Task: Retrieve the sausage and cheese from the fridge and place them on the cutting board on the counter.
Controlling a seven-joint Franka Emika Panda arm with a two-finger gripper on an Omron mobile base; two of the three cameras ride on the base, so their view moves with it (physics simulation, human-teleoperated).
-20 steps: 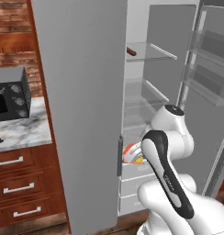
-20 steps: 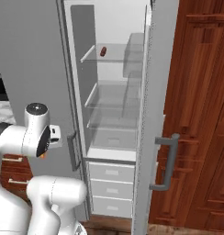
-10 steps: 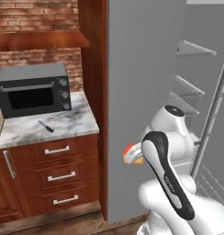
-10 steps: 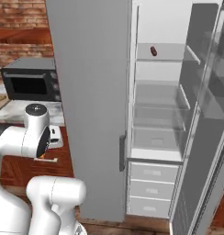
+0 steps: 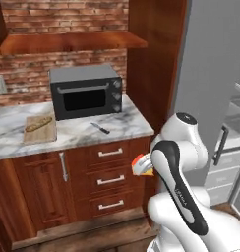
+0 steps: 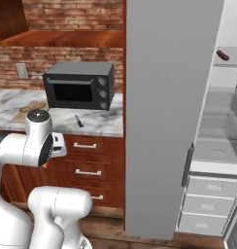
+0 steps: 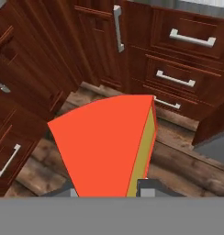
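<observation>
Sausage [image 6: 222,55] on fridge [image 6: 212,146] shelf, cheese [image 7: 109,142] in hand [image 7: 109,190].

One cheese [image 7: 104,144], one sausage [image 6: 222,55], one microwave [image 5: 86,91], one knife [image 5: 100,128], one bread loaf [image 5: 38,123], one cutting board [image 5: 41,132].

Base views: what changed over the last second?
The base swung left, away from the open fridge toward the counter; the scene shift is camera motion, not things moving. The microwave, knife and cutting board with its bread loaf came into view. Unchanged: the gripper keeps the cheese, and the sausage stays on its fridge shelf.
</observation>
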